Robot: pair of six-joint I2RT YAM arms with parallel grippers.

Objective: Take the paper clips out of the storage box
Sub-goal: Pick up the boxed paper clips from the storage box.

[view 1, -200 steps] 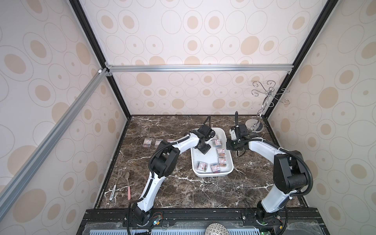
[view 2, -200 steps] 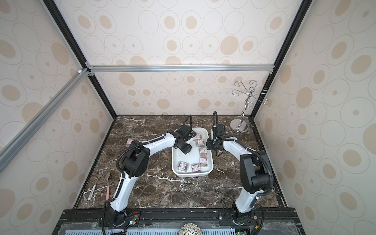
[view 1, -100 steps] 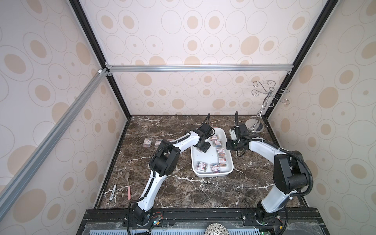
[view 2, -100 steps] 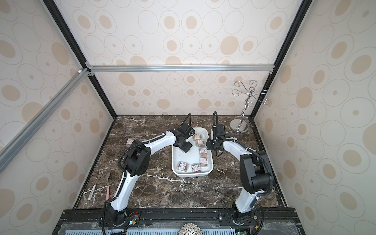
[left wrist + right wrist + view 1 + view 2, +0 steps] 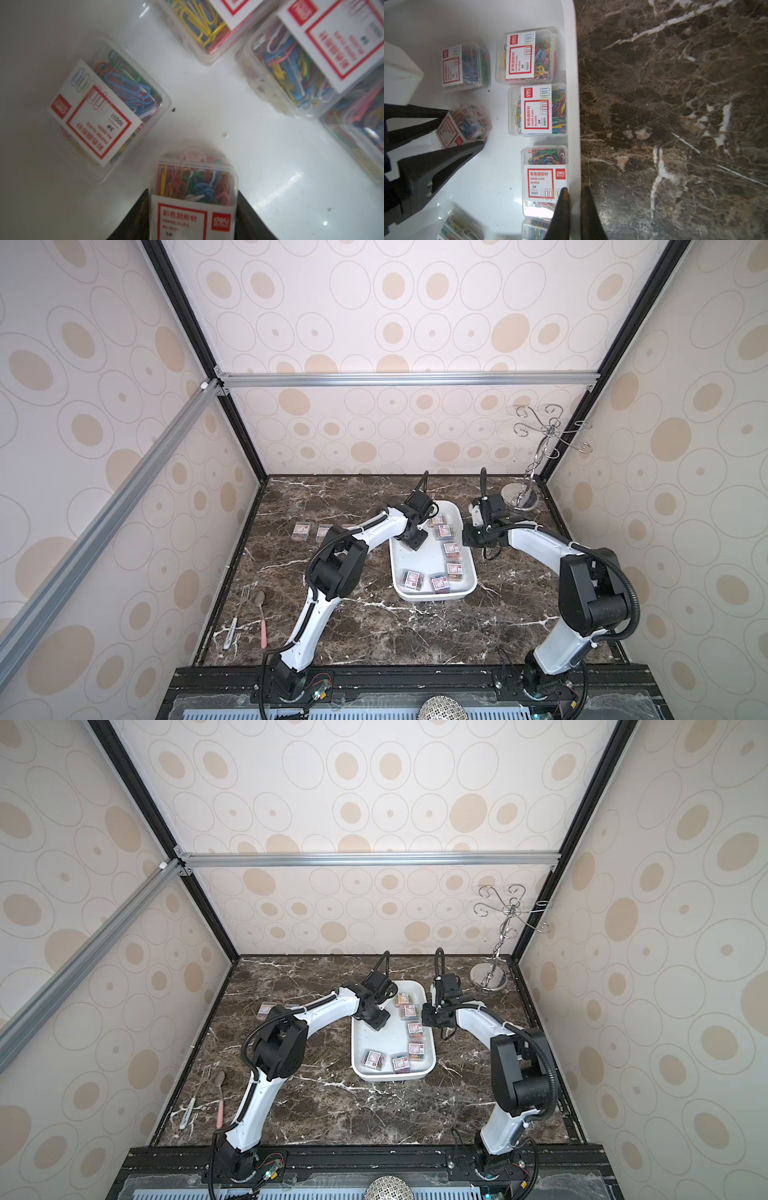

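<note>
Left jaws clamped on a box of paper clips [image 5: 193,182] inside the storage box [image 5: 432,598]; right jaws closed on its rim.

In the left wrist view, the two black fingers [image 5: 133,218] press on either side of the clear, red-and-white-labelled box. It sits tilted over the far left part of the white tray floor, and I cannot tell whether it is clear of the floor. Six other paper clip boxes [image 5: 537,110] lie in the tray, four in a row along its right wall and two at the near end. The right arm's fingers [image 5: 563,207] straddle the right rim [image 5: 575,104], with the white edge pinched between them. Three more boxes [image 5: 301,530] sit side by side on the dark marble worktop [image 5: 374,635], well left of the tray. A fork [image 5: 243,598] and a spoon [image 5: 259,601] lie near the left edge, and a chrome hook stand [image 5: 536,456] stands in the far right corner.
</note>
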